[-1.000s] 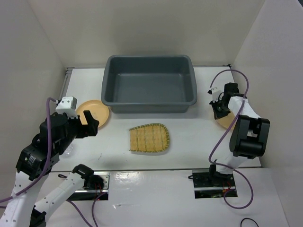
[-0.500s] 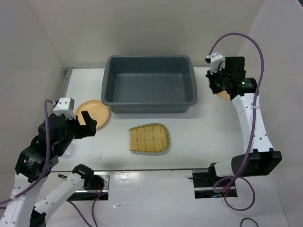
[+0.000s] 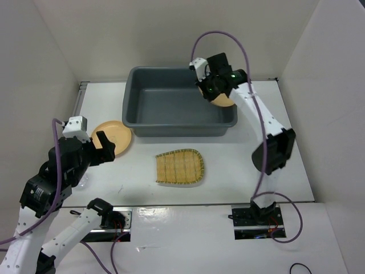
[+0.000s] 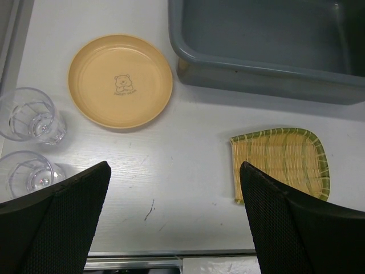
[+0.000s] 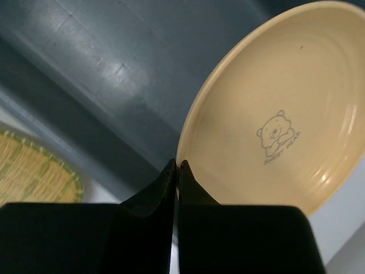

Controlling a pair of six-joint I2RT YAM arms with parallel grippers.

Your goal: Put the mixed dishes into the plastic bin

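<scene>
My right gripper (image 3: 209, 88) is shut on the rim of a tan-orange plate (image 3: 223, 100) and holds it tilted above the right end of the dark grey plastic bin (image 3: 137, 123). In the right wrist view the plate (image 5: 274, 125) shows a bear print, with the bin (image 5: 85, 51) below it. A second tan-orange plate (image 3: 117, 136) lies left of the bin and shows in the left wrist view (image 4: 120, 80). The yellow bamboo tray (image 3: 179, 166) lies in front of the bin. My left gripper (image 4: 174, 222) is open and empty, high above the table. Two clear glass cups (image 4: 27, 116) (image 4: 25, 173) stand at the left.
White walls close in the table on the left, back and right. The bin's near wall (image 4: 268, 71) lies beyond the tray (image 4: 279, 162) in the left wrist view. A metal strip runs along the table's near edge (image 4: 131, 262).
My right arm has swung left with the plate, from the table's right side to above the bin's right end. The left arm has barely moved.
</scene>
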